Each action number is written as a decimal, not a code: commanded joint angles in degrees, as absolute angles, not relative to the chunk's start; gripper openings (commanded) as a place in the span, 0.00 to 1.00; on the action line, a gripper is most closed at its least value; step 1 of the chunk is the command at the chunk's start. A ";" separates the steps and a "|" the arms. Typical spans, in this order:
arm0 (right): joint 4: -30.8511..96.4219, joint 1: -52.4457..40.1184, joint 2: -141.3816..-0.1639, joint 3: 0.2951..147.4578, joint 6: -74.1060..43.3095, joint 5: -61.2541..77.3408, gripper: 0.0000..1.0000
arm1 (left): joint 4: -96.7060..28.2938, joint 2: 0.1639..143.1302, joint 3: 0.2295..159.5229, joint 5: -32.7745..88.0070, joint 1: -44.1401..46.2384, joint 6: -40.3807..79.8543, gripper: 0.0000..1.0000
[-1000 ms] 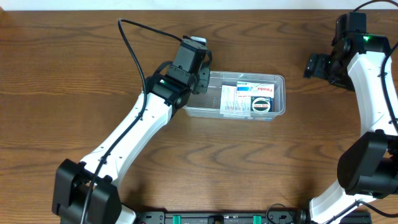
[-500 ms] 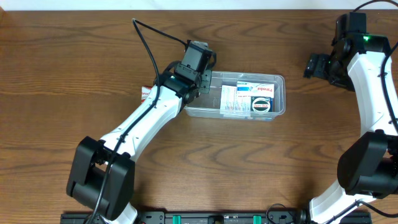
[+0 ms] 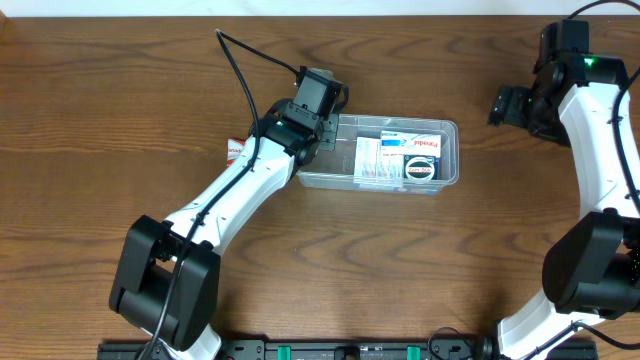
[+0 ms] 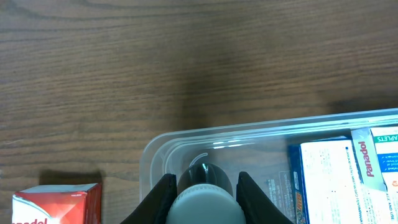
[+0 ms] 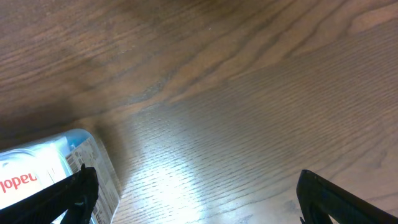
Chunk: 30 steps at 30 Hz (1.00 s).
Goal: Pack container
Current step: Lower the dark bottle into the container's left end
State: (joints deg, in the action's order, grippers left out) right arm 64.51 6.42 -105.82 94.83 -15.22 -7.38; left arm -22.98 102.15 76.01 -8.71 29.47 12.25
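Observation:
The container [image 3: 447,128] is a clear tub in the middle of the table, holding blue-and-white Panadol boxes [image 3: 380,160] and a round dark-lidded item [image 3: 421,168]. My left gripper [image 3: 326,130] hangs over the tub's left end, shut on a dark bottle with a white cap [image 4: 205,204]. In the left wrist view the bottle sits just inside the container's rounded corner [image 4: 149,155], beside the boxes [image 4: 329,180]. My right gripper [image 3: 503,105] stands open to the right of the tub with nothing between its fingers [image 5: 74,193].
A red-and-white box [image 3: 234,150] lies on the table just left of the tub, and it also shows at the lower left of the left wrist view as a red box [image 4: 56,205]. A black cable [image 3: 240,70] arcs over the left arm. Bare wood surrounds the right gripper.
My left arm has swung its elbow inward, uncovering the red box, and the gripper with the bottle came down a little over the tub's end. The right arm has not moved.

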 commanded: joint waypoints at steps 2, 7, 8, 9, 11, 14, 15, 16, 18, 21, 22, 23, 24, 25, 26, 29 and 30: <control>64.51 6.63 -105.71 95.44 -14.50 -7.94 0.99 | -23.03 102.78 76.99 -10.22 29.43 13.06 0.23; 64.51 6.63 -105.71 95.44 -14.50 -7.94 0.99 | -23.05 102.78 76.75 -13.30 29.43 16.47 0.23; 64.51 6.63 -105.71 95.46 -14.50 -7.94 0.99 | -23.05 102.78 76.73 -13.37 29.43 16.47 0.23; 64.51 6.63 -105.71 95.44 -14.50 -7.94 0.99 | -23.07 102.78 76.73 -13.37 29.43 16.47 0.22; 64.51 6.63 -105.71 95.46 -14.50 -7.97 0.99 | -23.09 102.78 76.71 -13.37 29.45 16.47 0.23; 64.51 6.63 -105.71 95.46 -14.50 -7.94 0.99 | -23.07 102.78 76.62 -13.37 29.45 16.47 0.23; 64.51 6.63 -105.71 95.46 -14.50 -7.94 0.99 | -23.07 102.78 76.44 -13.37 29.43 16.47 0.22; 64.51 6.63 -105.71 95.46 -14.50 -7.94 0.99 | -23.05 102.78 76.25 -13.37 29.43 16.47 0.22; 64.51 6.63 -105.71 95.44 -14.50 -7.94 0.99 | -23.05 102.78 75.85 -13.37 29.43 16.47 0.23; 64.51 6.63 -105.71 95.44 -14.50 -7.94 0.99 | -23.00 102.78 75.20 -13.61 29.43 16.45 0.23; 64.51 6.63 -105.71 95.46 -14.50 -7.94 0.99 | -23.03 102.78 75.11 -13.89 29.43 16.43 0.23; 64.51 6.63 -105.71 95.46 -14.50 -7.94 0.99 | -23.03 102.78 75.05 -14.24 29.43 16.45 0.23; 64.51 6.63 -105.71 95.46 -14.50 -7.94 0.99 | -23.00 102.78 74.96 -14.24 29.43 16.43 0.23; 64.51 6.63 -105.71 95.46 -14.50 -7.94 0.99 | -23.00 102.78 74.89 -14.24 29.43 16.43 0.23; 64.51 6.63 -105.71 95.46 -14.50 -7.94 0.99 | -23.00 102.78 74.81 -14.24 29.43 16.43 0.23; 64.51 6.63 -105.71 95.44 -14.50 -7.94 0.99 | -22.98 102.78 74.43 -14.26 29.43 16.40 0.23; 64.51 6.63 -105.71 95.46 -14.50 -7.94 0.99 | -23.00 102.78 74.32 -14.26 29.43 16.40 0.23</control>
State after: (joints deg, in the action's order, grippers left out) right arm 64.51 6.42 -105.82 94.83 -15.22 -7.38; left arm -22.94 102.17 74.83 -12.08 29.47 16.36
